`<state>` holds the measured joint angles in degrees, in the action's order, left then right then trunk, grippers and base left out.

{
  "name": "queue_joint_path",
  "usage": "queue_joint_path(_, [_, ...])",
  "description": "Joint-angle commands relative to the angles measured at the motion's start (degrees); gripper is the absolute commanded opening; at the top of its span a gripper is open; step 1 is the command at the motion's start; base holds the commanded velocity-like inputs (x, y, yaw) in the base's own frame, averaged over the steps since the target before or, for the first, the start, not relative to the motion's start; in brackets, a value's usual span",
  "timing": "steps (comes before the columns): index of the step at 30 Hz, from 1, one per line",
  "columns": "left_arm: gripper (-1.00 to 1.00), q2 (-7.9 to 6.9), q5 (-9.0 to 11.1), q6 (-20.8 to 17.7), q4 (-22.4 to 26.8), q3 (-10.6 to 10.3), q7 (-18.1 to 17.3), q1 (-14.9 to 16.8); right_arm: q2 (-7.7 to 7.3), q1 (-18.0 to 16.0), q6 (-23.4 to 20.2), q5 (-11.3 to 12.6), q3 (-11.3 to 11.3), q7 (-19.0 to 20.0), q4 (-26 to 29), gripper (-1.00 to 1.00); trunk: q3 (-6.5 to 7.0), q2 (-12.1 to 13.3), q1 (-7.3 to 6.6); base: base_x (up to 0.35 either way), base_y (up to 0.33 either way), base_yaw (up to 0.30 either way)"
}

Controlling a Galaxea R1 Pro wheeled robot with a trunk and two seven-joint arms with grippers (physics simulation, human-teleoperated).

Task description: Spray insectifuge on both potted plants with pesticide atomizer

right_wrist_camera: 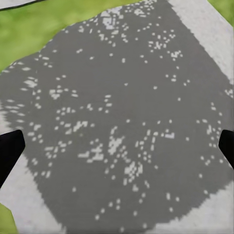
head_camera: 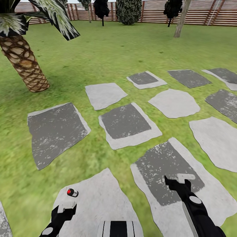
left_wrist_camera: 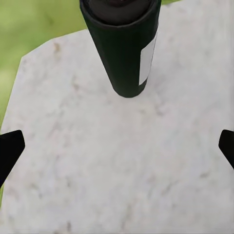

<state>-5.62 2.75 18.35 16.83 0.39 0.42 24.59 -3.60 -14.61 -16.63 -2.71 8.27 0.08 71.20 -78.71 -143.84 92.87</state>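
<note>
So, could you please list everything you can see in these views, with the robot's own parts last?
pesticide atomizer: one, dark with white label, red top in the head view, standing on a pale slab ahead of the left gripper.
stepping slabs: about a dozen, pale grey and dark speckled grey, scattered across the lawn.
lawn: one, green, all around.
palm trunk: one, brown and scaly, far left.
fence: one, brown slats, along the back.
trees: several, dark, by the fence.
left gripper: one, black, open.
right gripper: one, black, open.
</note>
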Motion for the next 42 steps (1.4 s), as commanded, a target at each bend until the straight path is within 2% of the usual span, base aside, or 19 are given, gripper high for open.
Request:
queue_joint_path(1, [1.0,0.0,0.3,0.2,0.0,0.0,0.0,0.0,0.0,0.0,-0.3,-0.3,0.0,0.0,0.1,1.0,-0.04,0.0,-0.01,0.008,0.0,0.0])
queue_joint_path(9, [1.0,0.0,0.3,0.2,0.0,0.0,0.0,0.0,-0.02,0.0,-0.3,-0.3,0.0,0.0,0.2,1.0,-0.04,0.0,-0.01,0.196,0.0,0.0])
queue_joint_path(22, [1.0,0.07,0.4,0.2,0.0,0.0,0.0,0.0,-0.03,0.0,-0.3,-0.3,0.0,0.0,0.2,1.0,-0.04,0.0,-0.01,0.069,0.0,0.0])
queue_joint_path(42, [1.0,0.0,0.4,0.2,0.0,0.0,0.0,0.0,-0.03,0.0,-0.3,-0.3,0.0,0.0,0.2,1.0,-0.04,0.0,-0.01,0.008,0.0,0.0])
